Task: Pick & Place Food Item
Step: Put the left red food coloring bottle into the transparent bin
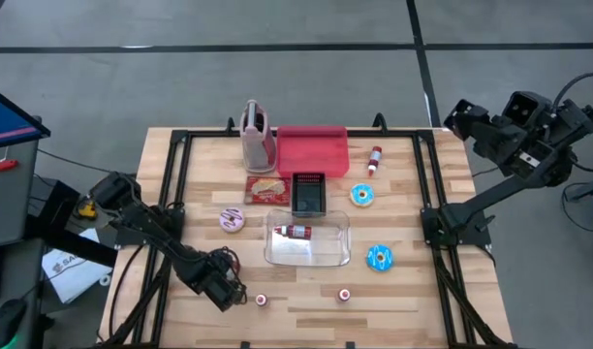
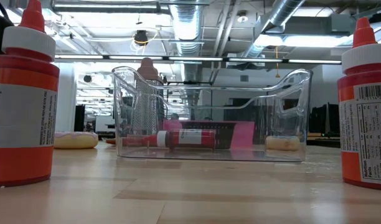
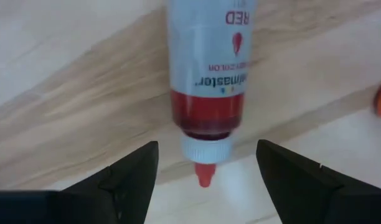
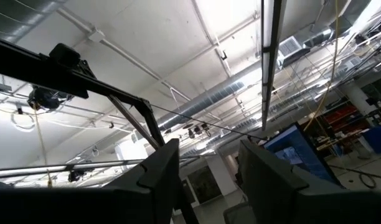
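Observation:
A small red food-colour bottle [image 1: 262, 301] with a white cap stands upright on the wooden table near its front edge. It also shows in the low view [image 2: 22, 93]. My left gripper [image 1: 229, 289] is open just left of it. In the left wrist view [image 3: 207, 144] the fingers stand on either side of another bottle's cap end [image 3: 205, 148] without touching it. A second upright bottle [image 1: 344, 294] stands to the right. A clear bin [image 1: 321, 254] holds another bottle lying on its side [image 1: 296, 232]. My right gripper [image 4: 209, 180] is open, raised off the table's far right.
A pink doughnut [image 1: 233, 221] and two blue doughnuts [image 1: 362, 195] [image 1: 379, 257] lie around the bin. Behind it are a black basket [image 1: 307, 192], a food packet [image 1: 267, 187], a red tray [image 1: 313, 150], a grater [image 1: 258, 136] and another bottle [image 1: 375, 160].

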Tool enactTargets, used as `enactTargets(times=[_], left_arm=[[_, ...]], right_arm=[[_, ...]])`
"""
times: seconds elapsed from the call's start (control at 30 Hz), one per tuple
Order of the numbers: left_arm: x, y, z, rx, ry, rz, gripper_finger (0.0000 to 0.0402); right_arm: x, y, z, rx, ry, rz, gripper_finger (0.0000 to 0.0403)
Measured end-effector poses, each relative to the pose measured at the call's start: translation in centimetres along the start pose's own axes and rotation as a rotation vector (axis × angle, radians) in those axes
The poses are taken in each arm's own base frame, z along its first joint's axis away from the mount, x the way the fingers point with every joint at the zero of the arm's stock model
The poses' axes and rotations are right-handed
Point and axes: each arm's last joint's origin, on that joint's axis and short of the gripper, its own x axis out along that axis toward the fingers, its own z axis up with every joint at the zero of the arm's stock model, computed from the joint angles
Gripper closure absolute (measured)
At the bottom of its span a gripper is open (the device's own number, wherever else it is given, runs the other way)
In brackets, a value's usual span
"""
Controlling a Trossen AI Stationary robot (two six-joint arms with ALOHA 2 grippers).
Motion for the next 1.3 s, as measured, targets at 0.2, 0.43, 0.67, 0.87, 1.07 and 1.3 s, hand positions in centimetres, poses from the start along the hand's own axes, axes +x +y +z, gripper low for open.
enactTargets(times=[0.2, 0.43, 0.67, 0.87, 1.07, 1.3], left_arm=[[1.0, 0.6, 0.7, -0.003, -0.001, -0.016, 0.0156], [1.4, 0.4, 1.3, 0.017, 0.012, -0.051, 0.0214], [1.4, 0.3, 1.2, 0.046, 0.008, -0.07, 0.0293], [-0.2, 0.2, 1.9, 0.168, -0.007, -0.122, 0.0293], [-4.3, 1.8, 4.2, 0.175, -0.151, -0.153, 0.0293], [-8.7, 2.5, 8.4, 0.376, -0.295, -0.299, 0.0293]], right_arm=[[0.0, -0.1, 0.0, -0.013, -0.013, -0.039, 0.0243], [0.0, -0.2, 0.0, -0.016, -0.021, -0.063, 0.0243], [0.0, -0.3, 0.1, -0.026, -0.03, -0.086, 0.0243], [0.0, -0.3, 0.1, -0.046, -0.033, -0.09, 0.0243], [0.0, -0.3, 0.3, -0.069, -0.052, -0.091, 0.0243], [0.0, -0.3, 0.2, -0.114, -0.038, -0.093, 0.0243]])
